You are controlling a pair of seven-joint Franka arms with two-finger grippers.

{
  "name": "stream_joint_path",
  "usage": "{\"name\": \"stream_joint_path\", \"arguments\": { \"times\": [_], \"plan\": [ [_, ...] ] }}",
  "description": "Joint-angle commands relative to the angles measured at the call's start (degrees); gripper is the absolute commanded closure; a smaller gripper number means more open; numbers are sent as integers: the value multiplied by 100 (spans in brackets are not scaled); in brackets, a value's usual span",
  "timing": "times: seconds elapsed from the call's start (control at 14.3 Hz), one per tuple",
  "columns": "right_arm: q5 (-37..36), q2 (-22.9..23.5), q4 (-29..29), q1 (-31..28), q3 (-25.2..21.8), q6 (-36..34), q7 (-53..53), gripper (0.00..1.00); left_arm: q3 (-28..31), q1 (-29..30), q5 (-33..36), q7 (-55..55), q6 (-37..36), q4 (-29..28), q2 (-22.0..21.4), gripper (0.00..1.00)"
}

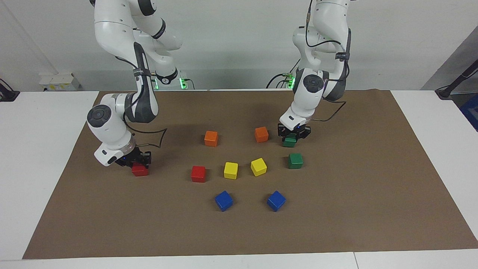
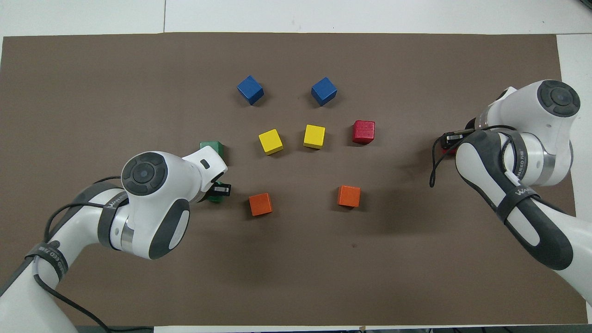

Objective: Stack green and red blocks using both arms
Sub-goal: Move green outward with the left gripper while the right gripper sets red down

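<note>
With each tool down on its block, your stacks lie farther out.
Left tool (image 1: 293, 135) straddles a green block (image 1: 289, 142), its mate (image 1: 295, 160) just toward the tabletop's outer edge; right tool (image 1: 137, 160) straddles a red block (image 1: 140, 170), its mate (image 1: 198, 174) toward centre; I cannot tell if either has closed.

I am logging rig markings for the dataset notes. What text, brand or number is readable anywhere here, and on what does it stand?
Left arm's strap: pale lettering, too blurred to read.
Right arm's strap: pale lettering, too blurred to read.
Right arm's wrist band: small print, unreadable.
The blocks and the brown mat: no text.
</note>
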Motion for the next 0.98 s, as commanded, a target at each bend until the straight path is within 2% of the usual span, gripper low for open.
{"name": "stream_joint_path", "arguments": {
  "times": [0.0, 0.14, 0.28, 0.42, 0.49, 0.56, 0.7, 0.91],
  "plan": [
    [-47, 23, -46, -101, 69, 117, -50, 0, 28, 440, 70, 7, -1455, 993, -275, 100],
    [-47, -55, 24, -84, 69, -14, -59, 0, 37, 783, 70, 181, -2020, 1251, -539, 100],
    [-47, -292, 77, -57, 69, -268, -59, 0, 46, 1309, 70, 873, -2354, 1199, -925, 100],
    [-47, -486, 444, 30, 69, -873, -42, 0, 46, 1977, 70, 1839, -2671, 1190, -1084, 100],
    [-47, -469, 855, 74, 104, -1329, 10, 0, 46, 2328, 70, 2287, -2681, 1164, -1094, 100],
    [-47, -408, 1294, 196, 105, -1734, 168, 0, 46, 2636, 70, 2683, -2612, 1050, -1146, 100],
    [-47, -303, 1780, 503, 105, -2079, 684, 0, 46, 3112, 70, 3195, -2279, 726, -1225, 100],
    [-56, -188, 1958, 1258, 105, -1932, 2046, 0, 72, 3473, 88, 3424, -1314, -12, -1235, 100]
  ]
}}
